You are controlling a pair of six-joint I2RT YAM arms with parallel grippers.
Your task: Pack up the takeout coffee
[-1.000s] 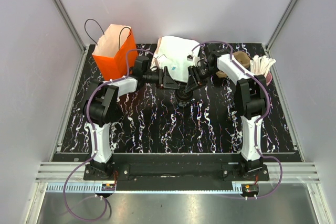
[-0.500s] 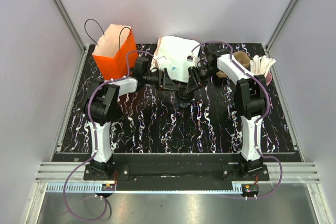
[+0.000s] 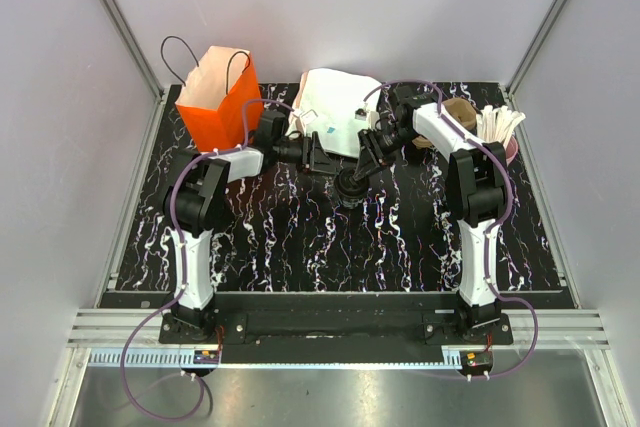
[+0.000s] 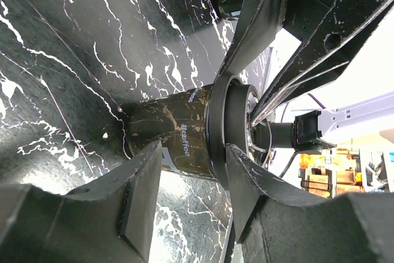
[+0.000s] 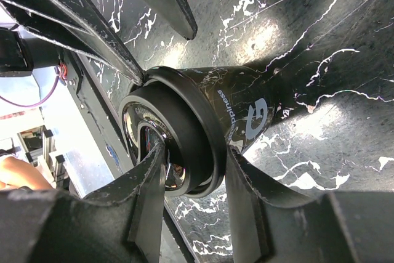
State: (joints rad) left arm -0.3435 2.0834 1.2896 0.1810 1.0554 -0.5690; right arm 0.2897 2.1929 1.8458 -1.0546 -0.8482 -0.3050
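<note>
The takeout coffee point(image 3: 349, 187) is a black cup with a black lid, standing on the marbled table point(image 3: 300, 247) between my two grippers. In the right wrist view, my right gripper point(image 5: 196, 152) is shut on its top: one finger lies over the lid point(image 5: 178, 146) and the other sits under the lid's rim against the cup wall point(image 5: 246, 115). In the left wrist view, my left gripper point(image 4: 194, 161) is open, facing the cup's side point(image 4: 172, 137). One fingertip point(image 4: 243, 164) touches the lid's rim and the other point(image 4: 144, 177) sits low near the cup's base.
An orange paper bag point(image 3: 215, 102) stands open at the back left. White paper wrapping point(image 3: 335, 112) lies behind the grippers. A brown cup point(image 3: 458, 115) and a pink cup of white sticks point(image 3: 503, 130) stand at the back right, by the right arm.
My left gripper's jaws have narrowed a little beside the cup. The right gripper and the cup have stayed put.
</note>
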